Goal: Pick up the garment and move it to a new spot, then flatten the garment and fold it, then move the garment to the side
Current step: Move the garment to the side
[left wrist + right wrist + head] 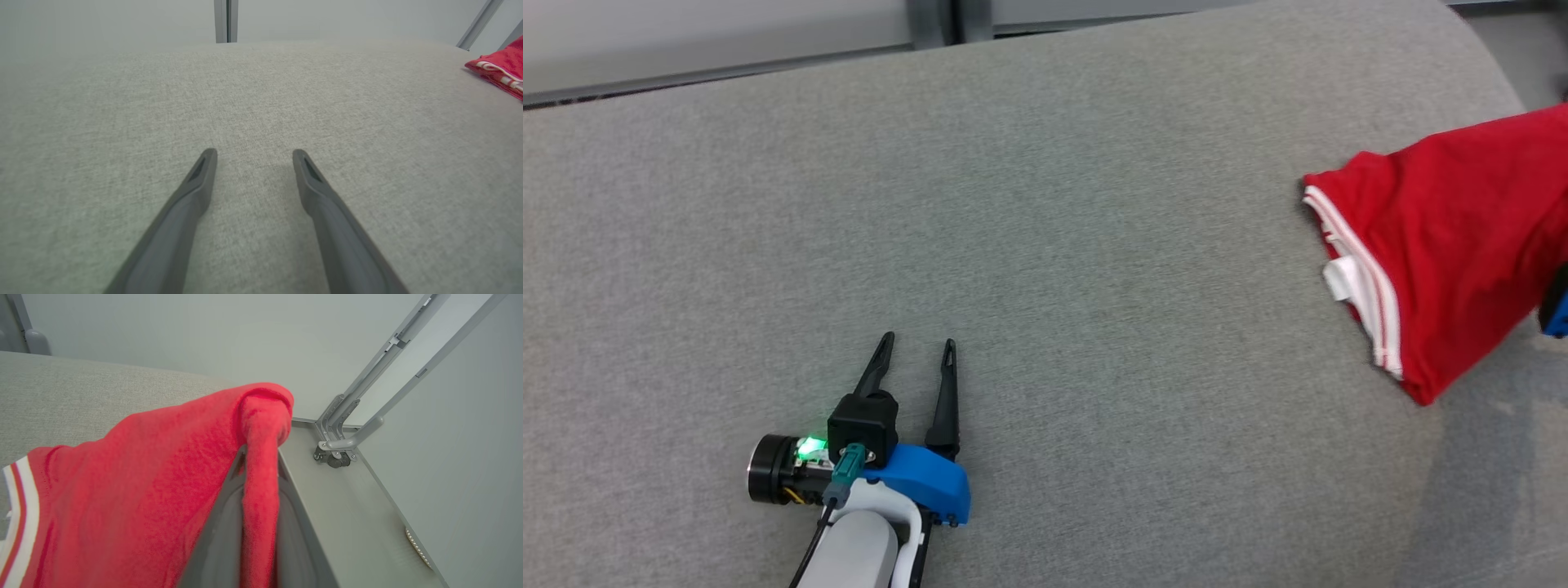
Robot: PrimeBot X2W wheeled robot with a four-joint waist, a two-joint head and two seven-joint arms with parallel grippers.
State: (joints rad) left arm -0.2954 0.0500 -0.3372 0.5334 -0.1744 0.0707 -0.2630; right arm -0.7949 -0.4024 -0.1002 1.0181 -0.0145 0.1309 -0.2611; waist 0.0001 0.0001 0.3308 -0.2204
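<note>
The garment (1445,245) is a red shirt with a white-striped hem, at the right edge of the grey cushion in the head view. In the right wrist view a fold of the garment (163,477) is pinched between my right gripper's (261,457) two fingers, and the cloth drapes away to the left. The garment's edge (500,71) shows at the far right of the left wrist view. My left gripper (919,343) stands open low over the bare cushion at the lower left, far from the garment, with nothing between its fingers (204,171).
The grey fabric cushion (1045,245) spans the whole work area. Its back edge meets a pale wall with metal rails (939,20). Past the cushion's right end lie a pale floor and a metal bracket (339,445).
</note>
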